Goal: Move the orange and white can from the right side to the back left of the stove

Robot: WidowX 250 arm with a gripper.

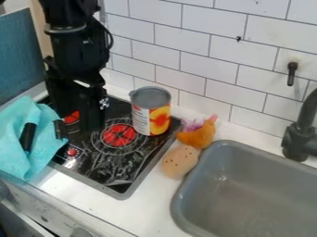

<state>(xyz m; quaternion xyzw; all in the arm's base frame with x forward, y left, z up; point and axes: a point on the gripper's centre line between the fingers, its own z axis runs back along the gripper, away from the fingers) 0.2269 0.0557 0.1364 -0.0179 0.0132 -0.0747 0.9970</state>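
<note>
Grey sink (248, 199) partly beyond view

Soft, fairly even light brightens the white tile wall (210, 25); pale glare streaks the glossy black stovetop (114, 169), and the gray sink (254, 187) shows a faint highlight.

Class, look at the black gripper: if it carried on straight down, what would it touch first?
Most likely the black stovetop, left of the can. Height is hard to judge from one slanted view, so the gripper might brush the turquoise cloth first.
</note>
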